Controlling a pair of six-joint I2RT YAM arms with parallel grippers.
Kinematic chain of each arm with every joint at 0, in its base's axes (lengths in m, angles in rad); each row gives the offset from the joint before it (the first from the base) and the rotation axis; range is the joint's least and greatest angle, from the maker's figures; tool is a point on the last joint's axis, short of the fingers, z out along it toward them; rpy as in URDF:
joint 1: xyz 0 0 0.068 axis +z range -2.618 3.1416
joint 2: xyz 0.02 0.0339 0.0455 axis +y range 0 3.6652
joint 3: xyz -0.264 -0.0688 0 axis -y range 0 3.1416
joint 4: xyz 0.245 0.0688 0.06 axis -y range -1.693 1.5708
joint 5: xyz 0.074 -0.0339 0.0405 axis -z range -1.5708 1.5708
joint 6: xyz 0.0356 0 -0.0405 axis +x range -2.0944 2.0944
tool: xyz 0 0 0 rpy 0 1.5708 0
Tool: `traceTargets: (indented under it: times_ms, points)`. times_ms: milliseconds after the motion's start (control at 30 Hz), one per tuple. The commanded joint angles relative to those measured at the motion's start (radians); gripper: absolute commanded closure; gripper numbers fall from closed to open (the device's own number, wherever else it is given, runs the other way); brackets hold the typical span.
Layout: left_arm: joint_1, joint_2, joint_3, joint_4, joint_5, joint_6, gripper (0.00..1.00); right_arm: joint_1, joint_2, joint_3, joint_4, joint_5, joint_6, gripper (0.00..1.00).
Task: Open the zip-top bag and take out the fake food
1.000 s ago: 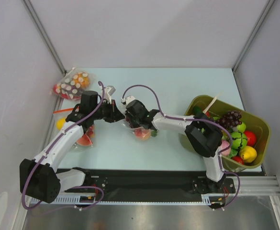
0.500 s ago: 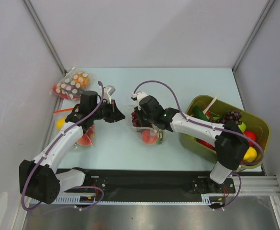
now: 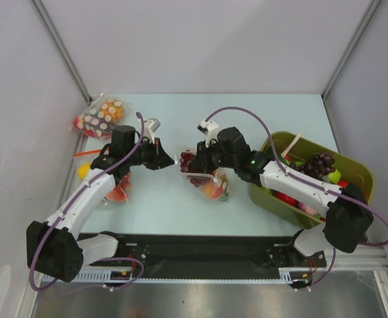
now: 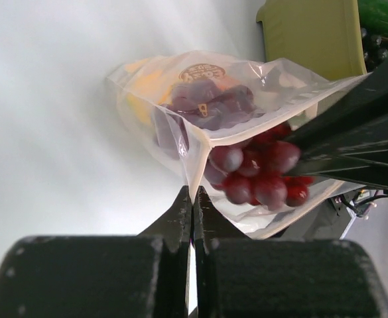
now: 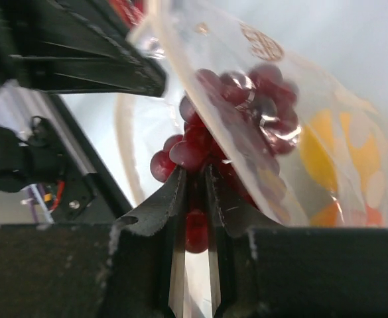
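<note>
The zip-top bag (image 3: 210, 184) lies mid-table, clear with white dots, mouth towards the left. My left gripper (image 3: 169, 161) is shut on the bag's mouth edge; in the left wrist view (image 4: 194, 193) the plastic lip (image 4: 180, 106) runs into its closed jaws. My right gripper (image 3: 197, 161) is shut on the dark purple grape bunch (image 3: 188, 161) at the bag's mouth; in the right wrist view (image 5: 194, 182) grapes (image 5: 197, 149) sit between its fingers. The bunch hangs half out of the bag (image 4: 260, 173). Orange-yellow fruit (image 5: 326, 156) and the peach (image 3: 213, 191) are still inside.
An olive-green bin (image 3: 345, 158) full of plastic fruit stands at the right. A dotted bag showing red and orange (image 3: 101, 116) lies at the back left. Another clear bag (image 3: 119, 192) and a yellow fruit (image 3: 84, 171) lie under my left arm.
My right gripper has moved up with the grape bunch, drawing it towards the bag's mouth. The bag has shifted right. My left gripper has held its place.
</note>
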Motion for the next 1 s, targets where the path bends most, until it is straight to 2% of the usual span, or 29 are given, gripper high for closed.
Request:
traceTargets:
  times_ms: [0,233,600,967]
  points:
    - [-0.003,-0.012,0.02,0.031,0.019,-0.009,1.0,-0.018,-0.074,-0.007,0.155,-0.189,0.029,0.89]
    - [-0.003,0.001,0.02,0.034,0.033,-0.011,1.0,-0.041,-0.142,-0.059,0.313,-0.34,0.099,0.89]
    - [-0.003,0.007,0.02,0.032,0.037,-0.008,1.0,-0.071,-0.147,-0.082,0.578,-0.439,0.237,0.9]
    - [-0.003,0.007,0.021,0.028,0.03,-0.006,1.0,-0.109,-0.196,-0.089,0.773,-0.516,0.385,0.89]
